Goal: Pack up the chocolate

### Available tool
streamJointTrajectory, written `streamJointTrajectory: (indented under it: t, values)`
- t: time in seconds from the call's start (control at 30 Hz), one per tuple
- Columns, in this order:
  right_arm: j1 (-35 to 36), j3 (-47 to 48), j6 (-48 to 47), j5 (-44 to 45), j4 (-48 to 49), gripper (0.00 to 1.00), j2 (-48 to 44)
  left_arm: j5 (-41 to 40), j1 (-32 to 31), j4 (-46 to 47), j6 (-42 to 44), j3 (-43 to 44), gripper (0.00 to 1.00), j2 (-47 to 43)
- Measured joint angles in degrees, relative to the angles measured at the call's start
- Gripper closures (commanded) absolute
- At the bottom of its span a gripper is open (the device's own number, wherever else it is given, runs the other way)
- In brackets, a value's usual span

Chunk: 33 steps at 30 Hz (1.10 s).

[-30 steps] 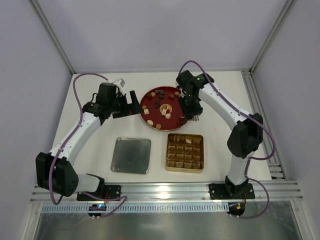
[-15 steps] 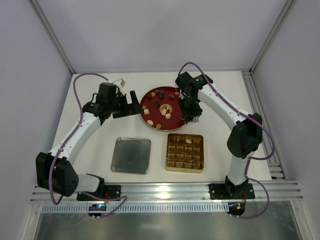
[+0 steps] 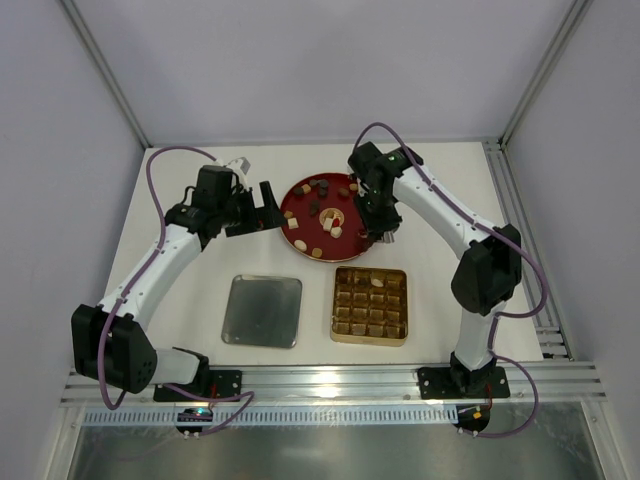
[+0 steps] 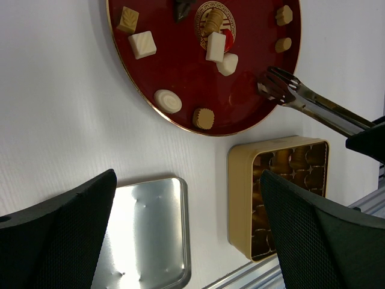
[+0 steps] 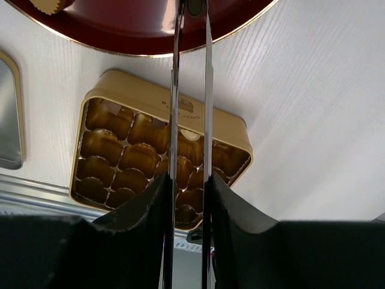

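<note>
Red plate (image 3: 297, 228) sits at the far middle of the white table (image 3: 430, 290), and nearly all the chocolate (image 4: 142, 44) lies scattered on it: small tan, dark and cream pieces, round and square, some grouped near the gold emblem at its centre. Nearer the arm bases stands a gold tin (image 3: 370, 270) divided into small square cells. One pale piece (image 3: 377, 283) rests in a cell of its far row, the two cells left of it seem to hold dark pieces, and the other cells look bare. A flat silver tray (image 3: 262, 310) lies just left of the tin, apart from it.

The right gripper (image 5: 187, 186) is clamped on a pair of metal tongs (image 4: 313, 107), its two black fingers pressing the thin steel arms from either side. In the right wrist view those arms run almost parallel with only a narrow gap between them. From the left wrist camera, the tong tips are just inside the plate's rim on the tin side. They seem close together with nothing between them, though the view is too small to be sure. The nearest chocolates lie a little apart from the tips.

The left gripper (image 3: 265, 207) hangs just left of the plate, with its fingers spread wide and nothing between them.
</note>
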Motion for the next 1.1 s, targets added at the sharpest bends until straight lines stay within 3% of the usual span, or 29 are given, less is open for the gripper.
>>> streamJointTrajectory:
  t: [0.3,0.77,1.1]
  values:
    - [0.0,6.0,0.2,0.0,0.7,0.67,4.7,0.0,0.3,0.0,0.0,0.0,0.0,0.0]
    - [0.0,5.7,0.2,0.0,1.0,0.59,5.5,0.0,0.3,0.0,0.0,0.0,0.0,0.0]
    - [0.0,4.8,0.2,0.0,1.4,0.64,5.5,0.0,0.3,0.0,0.0,0.0,0.0,0.0]
